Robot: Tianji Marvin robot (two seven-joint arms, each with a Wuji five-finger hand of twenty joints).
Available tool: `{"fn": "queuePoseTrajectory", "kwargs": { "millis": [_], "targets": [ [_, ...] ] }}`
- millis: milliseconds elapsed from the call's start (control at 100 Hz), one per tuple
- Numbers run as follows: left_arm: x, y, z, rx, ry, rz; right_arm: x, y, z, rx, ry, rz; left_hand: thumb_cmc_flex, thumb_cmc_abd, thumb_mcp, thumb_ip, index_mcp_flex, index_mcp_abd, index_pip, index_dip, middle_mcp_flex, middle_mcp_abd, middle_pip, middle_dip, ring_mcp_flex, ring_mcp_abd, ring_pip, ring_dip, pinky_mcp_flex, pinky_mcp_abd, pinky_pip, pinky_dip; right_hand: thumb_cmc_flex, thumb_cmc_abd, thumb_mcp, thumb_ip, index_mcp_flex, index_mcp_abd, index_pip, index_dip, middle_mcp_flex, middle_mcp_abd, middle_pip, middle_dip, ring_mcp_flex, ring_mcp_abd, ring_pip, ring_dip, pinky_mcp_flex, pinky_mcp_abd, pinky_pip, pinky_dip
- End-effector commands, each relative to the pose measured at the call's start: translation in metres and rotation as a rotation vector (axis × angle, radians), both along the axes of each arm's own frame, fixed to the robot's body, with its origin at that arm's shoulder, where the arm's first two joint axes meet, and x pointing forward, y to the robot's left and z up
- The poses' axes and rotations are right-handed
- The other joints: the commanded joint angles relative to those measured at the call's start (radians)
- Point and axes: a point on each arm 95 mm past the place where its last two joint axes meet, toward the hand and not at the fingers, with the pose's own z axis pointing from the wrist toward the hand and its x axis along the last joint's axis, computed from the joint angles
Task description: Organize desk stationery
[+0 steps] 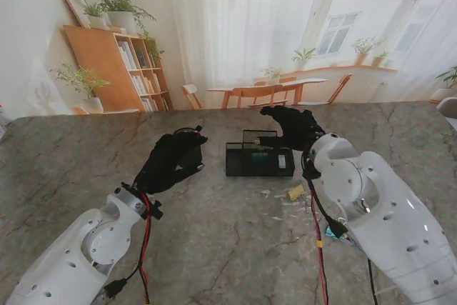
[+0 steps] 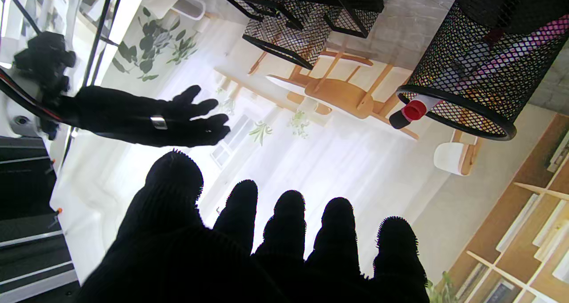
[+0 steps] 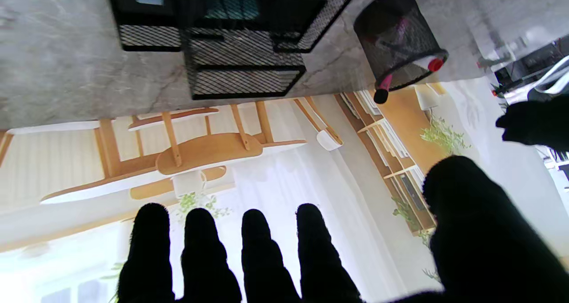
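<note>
A black mesh desk organizer point(image 1: 251, 166) stands at the table's middle, with a white card and something teal inside. My left hand point(image 1: 171, 162) hovers just left of it, fingers apart and holding nothing. My right hand point(image 1: 293, 128) hangs over the organizer's far right corner, also open and empty. The left wrist view shows a round mesh pen cup point(image 2: 480, 58) holding a pink pen and a red-capped marker point(image 2: 413, 112), close to my spread fingers point(image 2: 289, 223). The right wrist view shows the organizer point(image 3: 231, 36) and the pen cup point(image 3: 400, 36) side by side. From the stand the cup is mostly hidden behind my left hand.
A small yellow item point(image 1: 295, 192) and several pale scraps point(image 1: 275, 205) lie on the marble top point(image 1: 86, 162) nearer to me than the organizer, beside my right forearm. A small teal object point(image 1: 333, 232) peeks out by that arm. A printed room backdrop stands behind the table.
</note>
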Motion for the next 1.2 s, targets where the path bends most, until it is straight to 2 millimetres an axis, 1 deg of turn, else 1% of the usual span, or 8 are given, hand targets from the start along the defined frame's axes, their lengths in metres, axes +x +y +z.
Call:
{"fn": "queuePoseTrajectory", "kwargs": {
  "millis": [0,170,310,520,710,910,1020,1190],
  "targets": [
    [-0.001,-0.002,-0.002,-0.005,0.003,-0.003,-0.009,-0.01,-0.016,-0.031,0.025,-0.004,0.03,0.076,-0.027,-0.12,0.019,-0.003,0.007,0.01,0.014,0.003,0.001,0.004,0.015,-0.013,0.006,0.008,-0.014,-0.021,-0.007,-0.006,0.017,-0.004,-0.02,0.025,-0.041,0.02,-0.012,0.015,-0.023,0.025,-0.017,0.01,-0.008,0.01,-0.014,0.015,-0.007,-0.011,-0.016,0.001],
    [-0.002,-0.002,-0.002,-0.005,0.003,-0.002,-0.037,-0.029,-0.03,-0.107,0.023,-0.023,0.029,0.076,-0.027,-0.12,0.019,-0.005,0.007,0.01,0.013,0.002,0.0,0.004,0.016,-0.011,0.006,0.008,-0.014,-0.02,-0.007,-0.005,0.043,-0.036,-0.014,0.027,-0.041,0.052,0.015,0.065,0.017,0.058,0.014,0.06,0.071,0.042,0.04,0.068,0.054,0.031,0.065,0.085],
    [-0.002,-0.002,-0.002,-0.006,0.001,-0.002,-0.062,-0.042,-0.047,-0.168,0.038,-0.037,0.029,0.076,-0.027,-0.121,0.019,-0.003,0.007,0.009,0.014,0.002,0.0,0.004,0.016,-0.012,0.006,0.008,-0.014,-0.019,-0.007,-0.003,0.049,-0.045,-0.009,0.027,-0.029,0.084,0.031,0.091,0.053,0.071,0.028,0.097,0.132,0.063,0.116,0.109,0.111,0.06,0.151,0.136],
    [-0.002,-0.003,-0.002,-0.008,0.005,-0.006,-0.085,-0.049,-0.075,-0.221,0.093,-0.12,0.029,0.076,-0.027,-0.121,0.019,-0.004,0.006,0.009,0.014,0.002,0.0,0.004,0.017,-0.011,0.006,0.008,-0.014,-0.019,-0.007,-0.002,0.058,-0.043,-0.009,0.028,0.004,0.153,0.042,0.11,0.094,0.111,0.035,0.136,0.23,0.113,0.275,0.163,0.227,0.127,0.306,0.203],
    [-0.002,-0.004,-0.002,-0.011,0.005,-0.008,-0.087,-0.044,-0.1,-0.245,0.147,-0.204,0.028,0.076,-0.027,-0.121,0.019,-0.004,0.007,0.009,0.014,0.002,0.0,0.004,0.016,-0.011,0.006,0.008,-0.014,-0.019,-0.008,-0.002,0.084,-0.048,-0.012,0.03,0.022,0.255,0.042,0.115,0.118,0.162,0.042,0.156,0.236,0.142,0.331,0.172,0.241,0.148,0.348,0.206],
    [-0.002,-0.003,-0.002,-0.012,0.003,-0.007,-0.079,-0.038,-0.116,-0.281,0.181,-0.252,0.029,0.076,-0.027,-0.12,0.019,-0.005,0.007,0.009,0.014,0.002,0.0,0.004,0.017,-0.012,0.006,0.008,-0.014,-0.019,-0.008,-0.001,0.12,-0.058,-0.021,0.031,0.019,0.359,0.037,0.12,0.134,0.213,0.041,0.168,0.191,0.147,0.315,0.144,0.182,0.144,0.309,0.165],
    [-0.003,-0.003,-0.002,-0.013,0.003,-0.004,-0.075,-0.037,-0.124,-0.286,0.201,-0.287,0.029,0.075,-0.027,-0.121,0.02,-0.004,0.007,0.009,0.013,0.002,0.0,0.004,0.017,-0.011,0.006,0.008,-0.014,-0.019,-0.008,-0.001,0.143,-0.075,-0.026,0.032,0.037,0.38,0.04,0.119,0.164,0.228,0.046,0.171,0.176,0.148,0.304,0.131,0.17,0.141,0.302,0.149],
    [-0.003,-0.003,-0.002,-0.013,0.005,-0.003,-0.067,-0.035,-0.133,-0.272,0.222,-0.317,0.028,0.074,-0.028,-0.121,0.021,-0.005,0.007,0.009,0.014,0.003,0.0,0.004,0.018,-0.01,0.007,0.008,-0.014,-0.018,-0.008,-0.001,0.159,-0.094,-0.031,0.033,0.079,0.385,0.051,0.118,0.227,0.221,0.061,0.176,0.2,0.138,0.318,0.125,0.187,0.135,0.32,0.141]
  ]
}}
